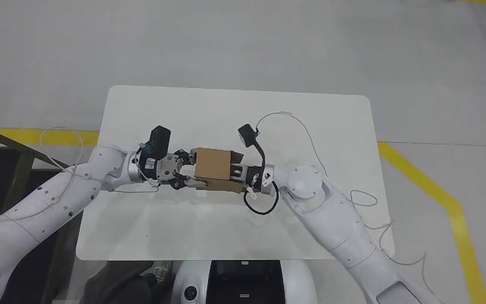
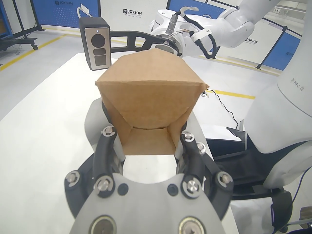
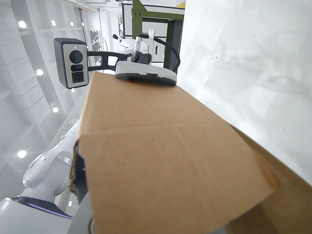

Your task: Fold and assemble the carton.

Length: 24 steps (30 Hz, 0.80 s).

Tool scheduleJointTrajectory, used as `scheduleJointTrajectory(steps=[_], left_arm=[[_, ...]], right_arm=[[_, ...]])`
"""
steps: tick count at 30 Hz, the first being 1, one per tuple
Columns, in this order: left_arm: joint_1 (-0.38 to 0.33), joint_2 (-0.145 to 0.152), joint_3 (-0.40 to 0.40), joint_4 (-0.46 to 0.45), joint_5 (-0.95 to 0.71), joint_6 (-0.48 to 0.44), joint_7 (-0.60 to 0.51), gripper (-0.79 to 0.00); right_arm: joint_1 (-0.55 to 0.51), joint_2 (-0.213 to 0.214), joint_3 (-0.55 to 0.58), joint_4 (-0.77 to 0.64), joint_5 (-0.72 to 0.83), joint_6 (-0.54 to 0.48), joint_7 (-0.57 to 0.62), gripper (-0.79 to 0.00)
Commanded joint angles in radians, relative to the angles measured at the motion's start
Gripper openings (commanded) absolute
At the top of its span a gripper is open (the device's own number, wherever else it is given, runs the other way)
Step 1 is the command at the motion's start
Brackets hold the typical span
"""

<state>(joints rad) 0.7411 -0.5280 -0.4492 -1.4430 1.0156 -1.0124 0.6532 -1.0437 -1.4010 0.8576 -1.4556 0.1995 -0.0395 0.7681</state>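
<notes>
Left wrist view shows what the top view hides — left gripper point(image 2: 146, 125) pinching the carton point(image 2: 148, 98) by its tapered end; top view puts it over the middle of the bench point(image 1: 228, 114), long axis left-right from gripper to gripper — right gripper point(image 1: 244, 175) at the other end, grip can't be told.

Carton point(image 2: 150, 96) (brown), gripped by left hand point(image 2: 146, 135)

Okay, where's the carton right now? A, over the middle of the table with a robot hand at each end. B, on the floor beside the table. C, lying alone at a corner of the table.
A: the top view shows the carton over the middle of the table, with the left hand at one end and the right hand at the other.
</notes>
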Motion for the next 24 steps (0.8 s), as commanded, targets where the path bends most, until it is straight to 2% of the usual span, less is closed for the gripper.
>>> scheduleJointTrajectory(steps=[1, 7, 24], left_arm=[[-0.003, 0.003, 0.004, 0.0, 0.003, 0.0, 0.009, -0.345], [-0.007, 0.012, 0.012, 0.003, 0.011, 0.0, 0.043, -0.394], [-0.013, 0.04, 0.019, 0.034, 0.009, 0.0, 0.155, -0.413]], right_arm=[[-0.002, 0.001, 0.003, -0.002, 0.002, -0.001, 0.001, -0.57], [-0.015, 0.006, 0.022, -0.009, 0.007, -0.007, 0.001, -0.563], [-0.103, 0.038, 0.138, -0.082, 0.025, -0.041, -0.02, -0.526]])
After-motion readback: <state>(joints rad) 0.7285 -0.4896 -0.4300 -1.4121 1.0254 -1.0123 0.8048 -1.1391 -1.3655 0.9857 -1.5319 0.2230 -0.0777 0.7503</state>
